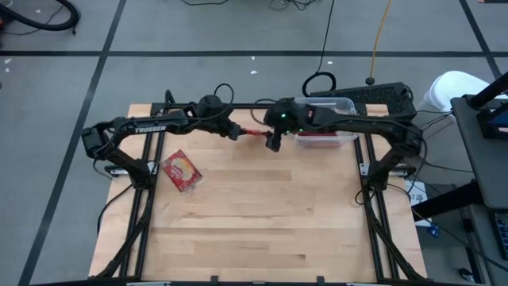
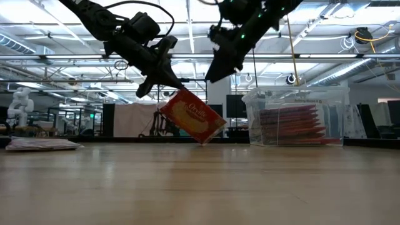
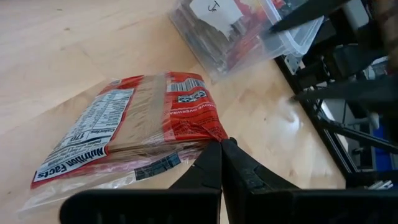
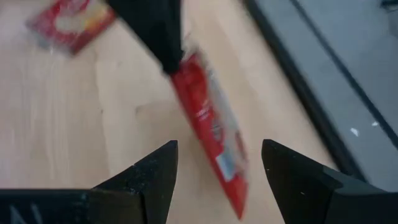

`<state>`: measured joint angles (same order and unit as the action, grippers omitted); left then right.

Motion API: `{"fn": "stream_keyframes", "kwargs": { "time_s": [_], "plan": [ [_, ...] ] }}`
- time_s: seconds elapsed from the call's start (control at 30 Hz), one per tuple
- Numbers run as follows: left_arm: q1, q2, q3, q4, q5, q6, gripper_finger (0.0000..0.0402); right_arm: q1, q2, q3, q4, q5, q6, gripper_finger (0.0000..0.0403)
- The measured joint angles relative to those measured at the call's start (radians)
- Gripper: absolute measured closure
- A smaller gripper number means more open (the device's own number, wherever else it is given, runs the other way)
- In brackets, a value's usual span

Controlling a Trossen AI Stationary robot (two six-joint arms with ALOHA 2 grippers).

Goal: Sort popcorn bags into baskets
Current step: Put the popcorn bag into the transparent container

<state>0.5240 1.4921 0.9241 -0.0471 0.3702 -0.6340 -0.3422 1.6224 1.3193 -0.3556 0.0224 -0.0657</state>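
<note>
A red popcorn bag (image 2: 192, 117) hangs tilted from my left gripper (image 2: 167, 81), which is shut on it over the far middle of the table. Whether its lowest corner (image 2: 203, 141) touches the wood I cannot tell. My right gripper (image 4: 217, 162) is open just right of the bag (image 4: 208, 134), its fingers pointing down at a slant on either side of the bag's edge without touching. A second popcorn bag (image 1: 181, 170) lies flat on the table's left. The clear basket (image 1: 325, 131) stands at the far right, with several red packets stacked flat inside. My left gripper pinches the bag's upper corner (image 3: 208, 138), at the barcode end of the wrapper, between its two shut fingers. The fingers come slanting down from the table's left. The bag hangs below them, tilted, its printed back face (image 3: 118, 134) toward the left wrist camera.
A black power strip (image 1: 373, 94) and cables lie beyond the table's far edge behind the basket. Bare wood stretches over the near half of the table (image 1: 262, 230).
</note>
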Motion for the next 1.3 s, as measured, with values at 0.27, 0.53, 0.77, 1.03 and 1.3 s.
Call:
{"fn": "stream_keyframes", "kwargs": {
  "time_s": [0.27, 0.53, 0.77, 1.03, 1.3],
  "plan": [
    [0.0, 0.0, 0.0, 0.024, 0.0, -0.026, 0.0401, -0.01, 0.113, 0.001, 0.016, -0.1, -0.076, 0.0176],
    [0.0, 0.0, 0.0, 0.051, 0.0, -0.019, 0.0402, -0.023, 0.178, 0.002, 0.089, -0.152, -0.19, 0.018],
    [-0.002, 0.0, 0.0, 0.051, 0.0, -0.02, 0.0402, -0.025, 0.198, 0.002, 0.173, -0.149, -0.179, 0.023],
    [-0.003, -0.001, 0.0, 0.112, 0.072, -0.029, 0.0402, -0.025, 0.197, 0.002, 0.221, -0.145, -0.153, 0.0316],
    [-0.006, 0.0, 0.0, 0.165, 0.108, -0.028, 0.0393, -0.025, 0.178, 0.002, 0.204, -0.13, -0.123, 0.0394]
  ]
}}
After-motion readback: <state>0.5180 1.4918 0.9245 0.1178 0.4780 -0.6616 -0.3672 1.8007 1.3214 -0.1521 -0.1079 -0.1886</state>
